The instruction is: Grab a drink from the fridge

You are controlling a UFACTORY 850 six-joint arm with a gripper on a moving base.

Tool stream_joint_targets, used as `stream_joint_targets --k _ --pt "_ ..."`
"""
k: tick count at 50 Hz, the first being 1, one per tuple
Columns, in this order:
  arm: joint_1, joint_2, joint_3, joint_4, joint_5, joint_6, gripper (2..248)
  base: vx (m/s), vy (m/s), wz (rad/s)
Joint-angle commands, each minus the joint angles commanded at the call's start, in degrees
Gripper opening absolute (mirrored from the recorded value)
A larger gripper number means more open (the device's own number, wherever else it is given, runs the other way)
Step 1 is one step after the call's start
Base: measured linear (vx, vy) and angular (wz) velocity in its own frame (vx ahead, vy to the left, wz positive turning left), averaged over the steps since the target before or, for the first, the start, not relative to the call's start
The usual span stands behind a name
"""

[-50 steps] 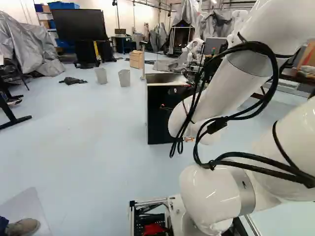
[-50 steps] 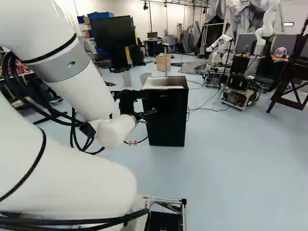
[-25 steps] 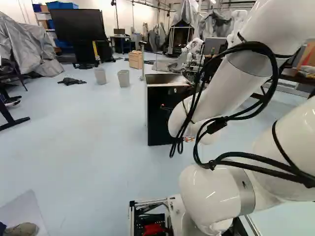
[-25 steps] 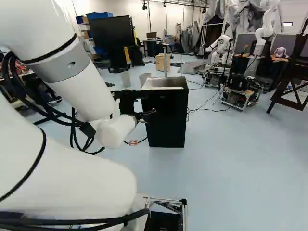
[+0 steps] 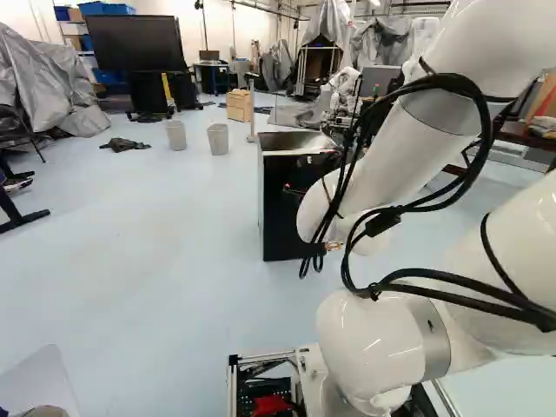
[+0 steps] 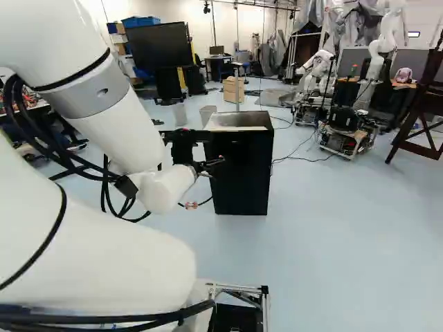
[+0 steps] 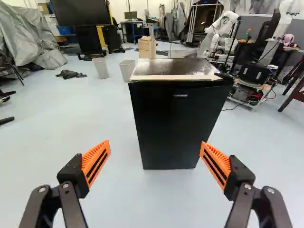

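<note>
My gripper [image 6: 205, 165] shows dark at the end of the arm in the right base view, in front of the black fridge [image 6: 242, 173]. In the wrist view the gripper [image 7: 156, 149] stands open, its orange pads wide apart with nothing held. Ahead of the fingers is the same fridge [image 7: 178, 123], upright on the floor, its door closed and its top shiny. The arm partly covers the fridge [image 5: 282, 204] in the left base view. No drink is visible.
Two pale bins [image 7: 100, 68] and a wooden box [image 7: 147, 48] stand behind the fridge. Another robot [image 6: 346, 128] on a wheeled base is to its right. At the lower left of the left base view, a person's shoe [image 5: 43, 411] is near the base.
The base has moved a little closer to the fridge, and the background has shifted slightly left in the base views. My arm holds its pose against its lowest joint.
</note>
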Motion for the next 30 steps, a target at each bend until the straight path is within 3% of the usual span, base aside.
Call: stream_joint_targets --k 30 --pt "0.00 0.00 0.00 0.00 0.00 0.00 247 0.084 0.055 -0.016"
